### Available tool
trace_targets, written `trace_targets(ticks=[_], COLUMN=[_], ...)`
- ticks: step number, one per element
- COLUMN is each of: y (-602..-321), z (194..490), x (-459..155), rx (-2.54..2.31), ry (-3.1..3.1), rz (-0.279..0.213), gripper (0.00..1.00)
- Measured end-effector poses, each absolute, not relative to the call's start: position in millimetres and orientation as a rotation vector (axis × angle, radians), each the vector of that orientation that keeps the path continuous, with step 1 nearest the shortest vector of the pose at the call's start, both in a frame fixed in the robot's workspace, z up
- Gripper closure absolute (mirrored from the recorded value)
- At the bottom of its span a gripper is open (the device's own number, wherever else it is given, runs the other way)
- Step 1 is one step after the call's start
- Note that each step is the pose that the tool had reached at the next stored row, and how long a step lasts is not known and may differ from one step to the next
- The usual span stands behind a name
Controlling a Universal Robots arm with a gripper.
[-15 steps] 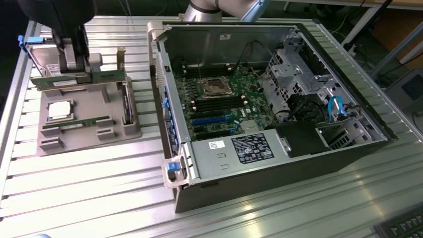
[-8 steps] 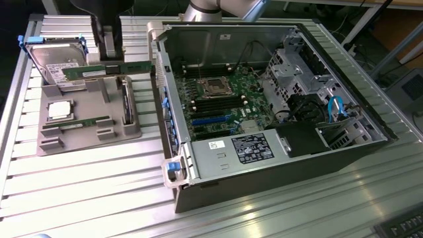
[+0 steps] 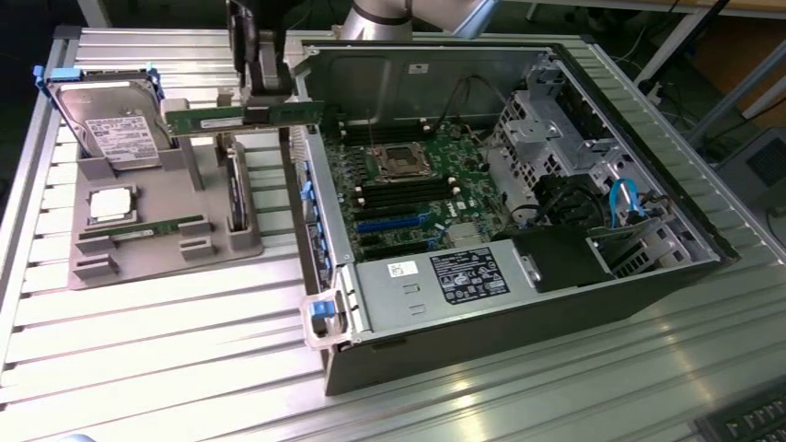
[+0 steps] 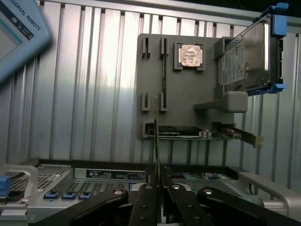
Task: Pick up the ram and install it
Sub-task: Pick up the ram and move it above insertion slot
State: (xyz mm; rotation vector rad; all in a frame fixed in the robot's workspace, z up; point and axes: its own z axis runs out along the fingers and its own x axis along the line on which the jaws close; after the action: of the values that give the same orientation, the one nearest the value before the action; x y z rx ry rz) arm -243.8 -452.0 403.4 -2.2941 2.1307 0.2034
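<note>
I'm seeing the computer case (image 3: 516, 304) lying open nearest, with the gray parts tray (image 3: 147, 267) on the exterior view's left. Farther back, my gripper (image 3: 260, 110) is pinching the ram (image 3: 202, 120) narrowly, holding it level in the air above the tray's far edge, beside the case wall.

There's your long, thin green ram stick (image 3: 202, 121), clear of the counter, level along its length and standing on its long edge, with the broad face and dark chips turned to the exterior view. The tool (image 3: 258, 112) has it clamped near the middle, just beside the open computer case's wall (image 3: 315, 230). On the wrist view it's edge-on (image 4: 156, 141), a thin line between the tool's fingers (image 4: 146, 197).
</note>
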Motion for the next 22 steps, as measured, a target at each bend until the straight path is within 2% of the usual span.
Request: trace_targets(ticks=[8,22], y=[-452,-453], z=[410,413], x=[-190,-108], rx=[-2.303,-2.306], ry=[2.141,2.137], rz=[0.232,0.249], gripper=[0.86,0.86])
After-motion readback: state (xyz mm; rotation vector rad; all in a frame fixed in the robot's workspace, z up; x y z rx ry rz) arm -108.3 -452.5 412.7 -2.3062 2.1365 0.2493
